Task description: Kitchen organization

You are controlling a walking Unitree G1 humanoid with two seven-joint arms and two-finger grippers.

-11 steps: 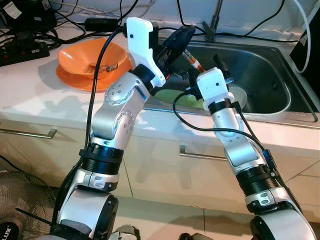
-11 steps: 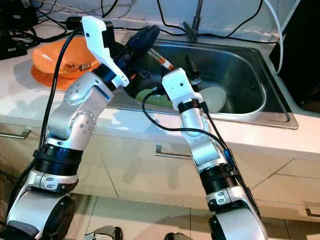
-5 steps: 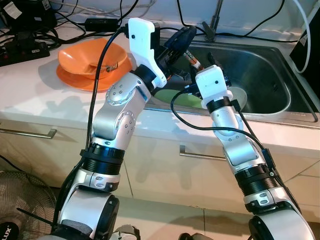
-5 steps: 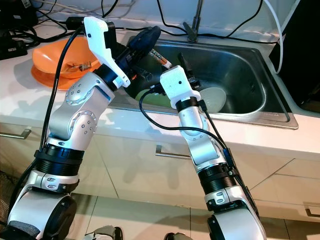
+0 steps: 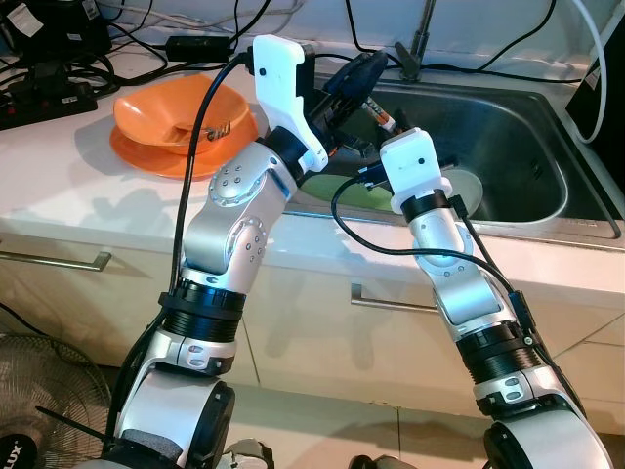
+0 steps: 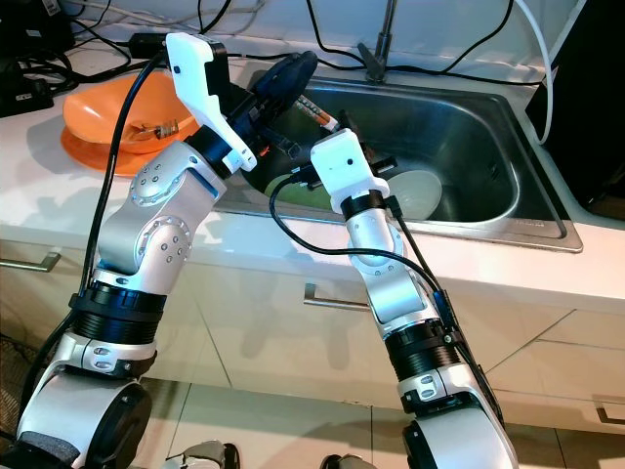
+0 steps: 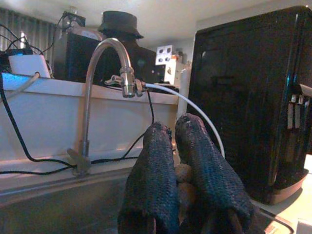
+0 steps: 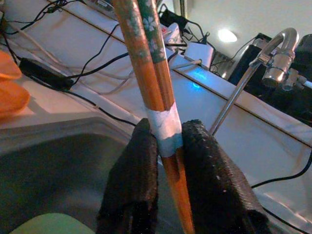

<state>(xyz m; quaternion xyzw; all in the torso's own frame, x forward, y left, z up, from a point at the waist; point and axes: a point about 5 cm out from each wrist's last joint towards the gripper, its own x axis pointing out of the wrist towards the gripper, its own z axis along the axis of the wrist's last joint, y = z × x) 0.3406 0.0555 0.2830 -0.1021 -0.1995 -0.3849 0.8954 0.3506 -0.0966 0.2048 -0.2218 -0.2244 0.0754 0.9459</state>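
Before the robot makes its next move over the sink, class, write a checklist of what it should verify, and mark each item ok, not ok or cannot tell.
1. Right gripper has the taped chopsticks between its fingers: ok.
2. Left gripper is shut on something: ok; a small brownish thing sits between the fingers, what it is cannot tell.
3. Both of them grip the same chopsticks: cannot tell.
4. Chopsticks are held above the sink, not over the counter: ok.
5. Green plate in the sink lies under the arms, out of the chopsticks' way: ok.
6. Orange bowl on the counter stands apart from both arms: ok.
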